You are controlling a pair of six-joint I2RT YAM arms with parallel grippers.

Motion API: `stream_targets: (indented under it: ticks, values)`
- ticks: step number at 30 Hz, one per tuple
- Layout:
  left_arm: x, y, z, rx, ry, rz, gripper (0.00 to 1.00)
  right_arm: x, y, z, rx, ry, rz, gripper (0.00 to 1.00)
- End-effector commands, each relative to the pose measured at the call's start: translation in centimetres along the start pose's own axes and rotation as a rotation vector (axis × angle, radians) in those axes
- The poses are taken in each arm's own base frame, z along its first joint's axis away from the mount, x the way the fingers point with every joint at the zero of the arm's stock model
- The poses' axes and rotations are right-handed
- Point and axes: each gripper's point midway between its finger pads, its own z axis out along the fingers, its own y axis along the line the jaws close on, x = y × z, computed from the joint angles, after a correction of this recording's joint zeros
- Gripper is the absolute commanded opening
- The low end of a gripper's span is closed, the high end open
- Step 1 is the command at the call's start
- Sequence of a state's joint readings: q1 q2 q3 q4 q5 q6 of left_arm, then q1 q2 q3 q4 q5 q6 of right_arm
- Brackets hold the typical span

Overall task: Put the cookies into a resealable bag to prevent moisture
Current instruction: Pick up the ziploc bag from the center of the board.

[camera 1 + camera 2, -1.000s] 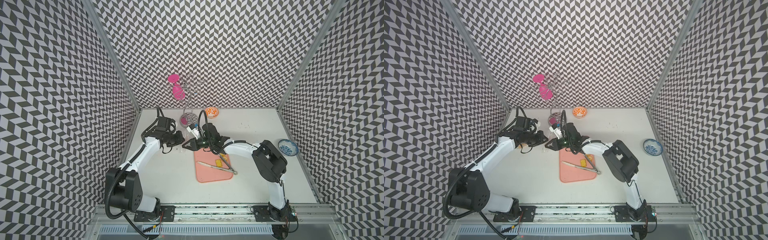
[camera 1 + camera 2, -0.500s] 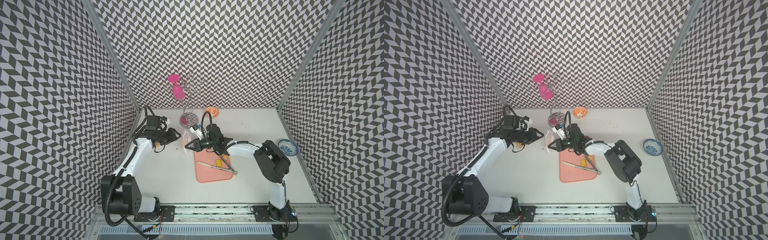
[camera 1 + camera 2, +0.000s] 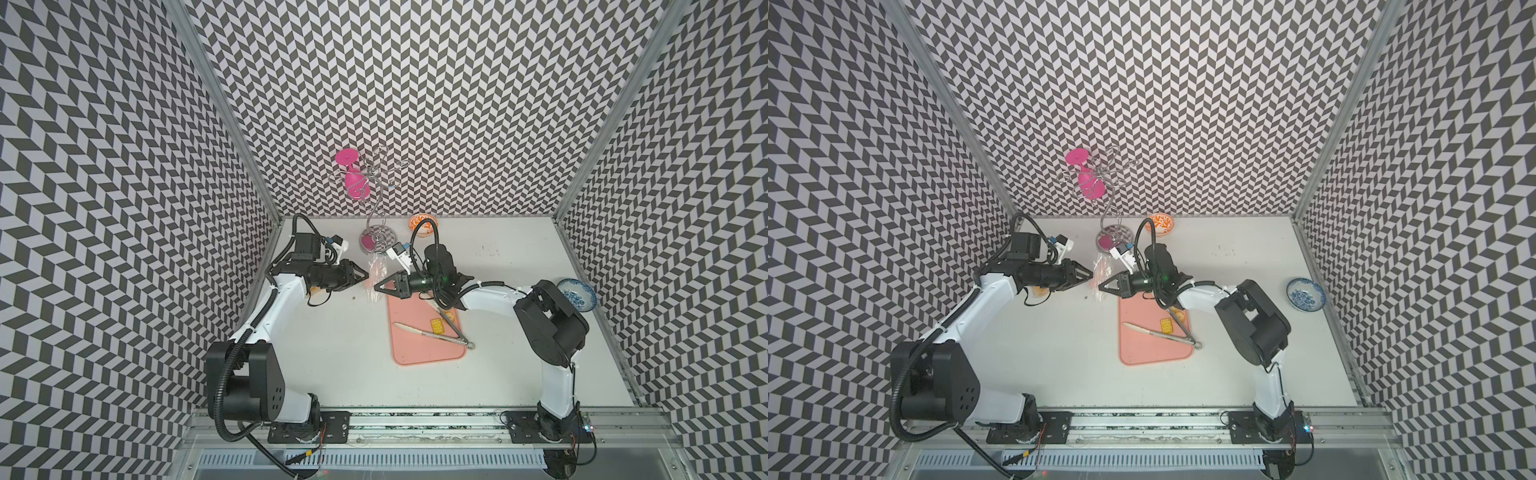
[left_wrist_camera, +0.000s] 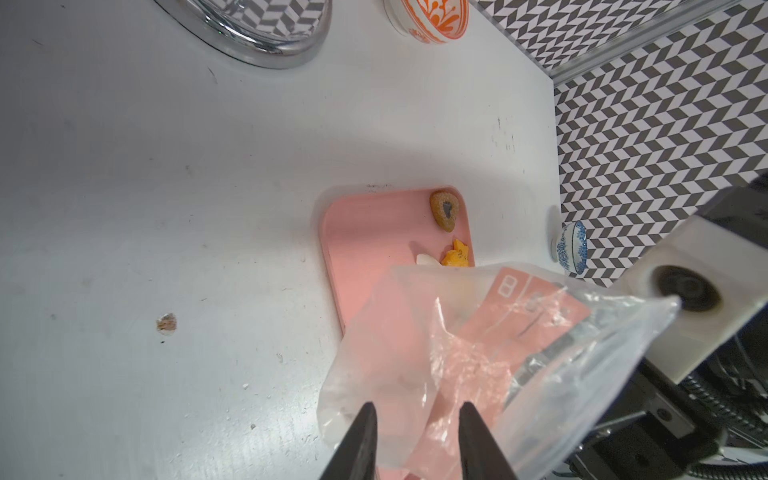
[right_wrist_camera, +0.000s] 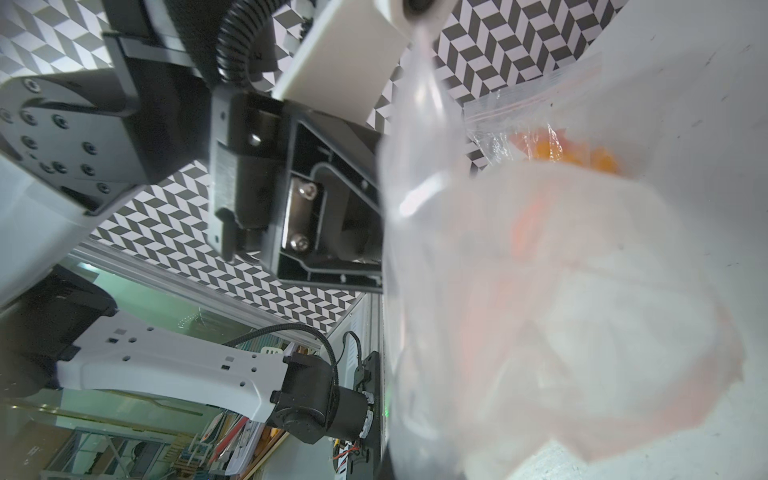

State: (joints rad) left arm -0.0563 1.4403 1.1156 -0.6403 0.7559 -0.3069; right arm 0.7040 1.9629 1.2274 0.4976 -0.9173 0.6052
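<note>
Here the right gripper (image 3: 379, 286) is clamped on the bag (image 3: 376, 270); the left gripper (image 4: 417, 407) is parted at its edge – nothing pinched yet. Cookies (image 3: 436, 325) are left on the tray (image 3: 415, 345), five o'clock from the bag. If one layer alone is caught, the mouth may be kept shut – or the bag tugged free.

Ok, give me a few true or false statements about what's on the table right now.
A square cracker lies on the pink tray: true.
The left gripper holds the tongs: false, they lie on the tray.
The blue bowl touches the orange bowl: false, they sit far apart.
A pink glass hangs on the wire rack: true.
The right gripper is shut on the clear bag: true.
</note>
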Motion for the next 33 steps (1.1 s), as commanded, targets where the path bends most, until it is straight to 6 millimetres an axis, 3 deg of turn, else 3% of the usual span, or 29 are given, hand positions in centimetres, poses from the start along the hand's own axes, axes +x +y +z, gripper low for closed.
stream_targets:
  ticks: [1,6,13,18,23,33]
  values:
    - [-0.7,-1.8,0.0,0.064,-0.011,0.052,0.35,-1.8,3.0,-0.6,-0.070,-0.042,-0.075,0.00]
    - [-0.8,-3.0,-0.5,0.100,-0.015,0.068,0.34,-1.4,2.3,-0.7,-0.051,-0.033,-0.059,0.00]
    - [-0.5,-1.9,-1.2,-0.005,0.001,0.087,0.34,-1.4,2.0,-0.8,-0.054,-0.033,-0.051,0.00]
    - [-0.9,-2.4,-2.1,-0.011,-0.006,0.107,0.34,-1.5,2.3,-0.9,-0.071,-0.039,-0.043,0.00]
    - [0.3,-1.7,-2.0,-0.031,0.027,0.104,0.33,-1.6,2.6,-0.8,-0.085,-0.040,-0.039,0.00]
    - [1.2,-2.4,-2.6,-0.007,0.023,0.099,0.30,-1.4,2.3,-1.0,-0.091,-0.038,-0.025,0.00]
